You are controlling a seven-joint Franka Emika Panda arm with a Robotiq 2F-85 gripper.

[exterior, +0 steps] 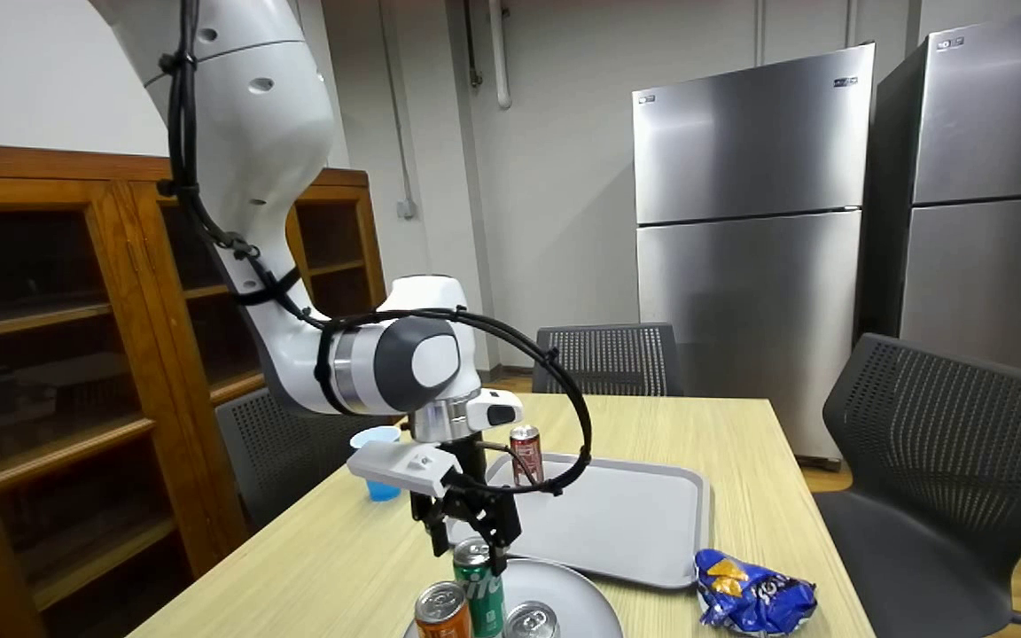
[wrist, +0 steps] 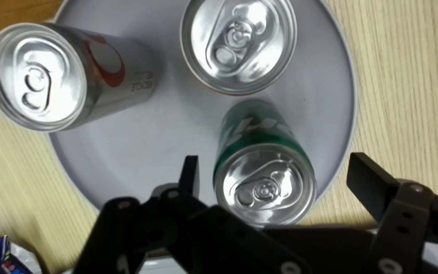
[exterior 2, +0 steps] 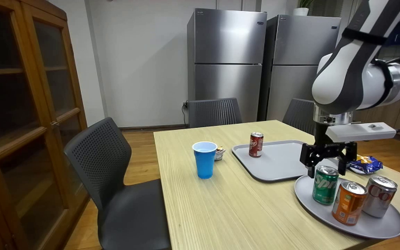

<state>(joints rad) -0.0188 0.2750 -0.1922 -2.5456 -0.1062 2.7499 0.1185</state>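
My gripper (wrist: 275, 171) is open, with one finger on either side of the green Sprite can (wrist: 264, 190). In the wrist view there is a gap on both sides, the narrower one at the left finger (wrist: 189, 175). The can stands upright on a round grey plate (wrist: 139, 129), seen also in an exterior view (exterior 2: 325, 187). An orange can (exterior 2: 348, 205) and a silver can (exterior 2: 378, 198) with red lettering share the plate. From outside, the gripper (exterior 2: 326, 171) points down, its fingertips around the height of the green can's top.
A grey tray (exterior 2: 286, 163) holding a red can (exterior 2: 256, 145) lies behind the plate. A blue cup (exterior 2: 205, 161) stands on the table with a small snack pack (exterior 2: 219, 152) behind it. A blue snack bag (exterior: 750, 594) lies beside the tray. Chairs (exterior: 936, 496) surround the table.
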